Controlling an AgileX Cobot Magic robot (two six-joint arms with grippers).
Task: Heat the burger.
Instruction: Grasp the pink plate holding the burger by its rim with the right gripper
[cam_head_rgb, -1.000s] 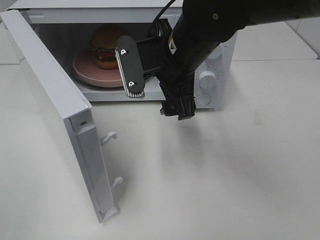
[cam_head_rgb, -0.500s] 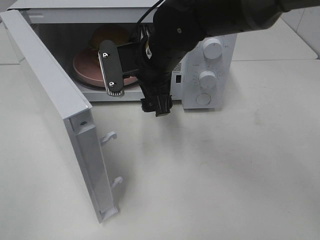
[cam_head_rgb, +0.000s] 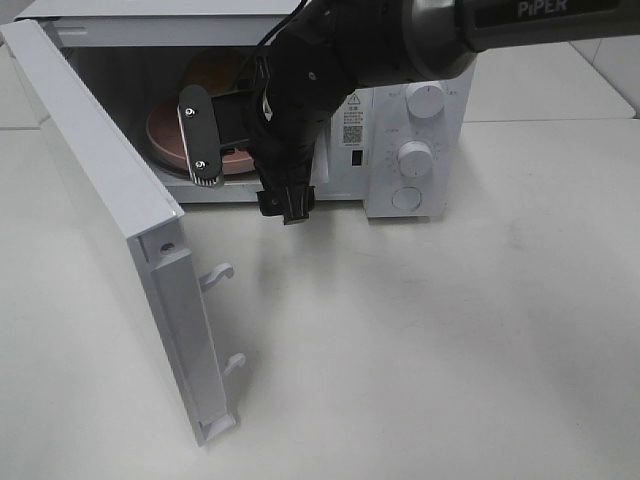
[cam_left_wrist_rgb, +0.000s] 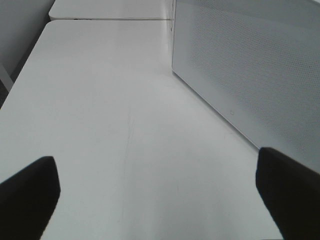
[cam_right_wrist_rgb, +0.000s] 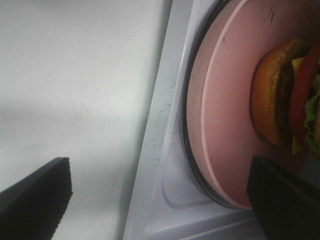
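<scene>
Pink plate with the burger sits inside the open microwave. Right pincer gapes wide before it; left pincer gapes wide over the worktop.

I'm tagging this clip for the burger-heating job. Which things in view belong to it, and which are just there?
Belongs to the job:
burger
pink plate under it
microwave
microwave door, open
right pincer, open, at the microwave's mouth

Just there:
white table
left pincer, open over bare table
</scene>
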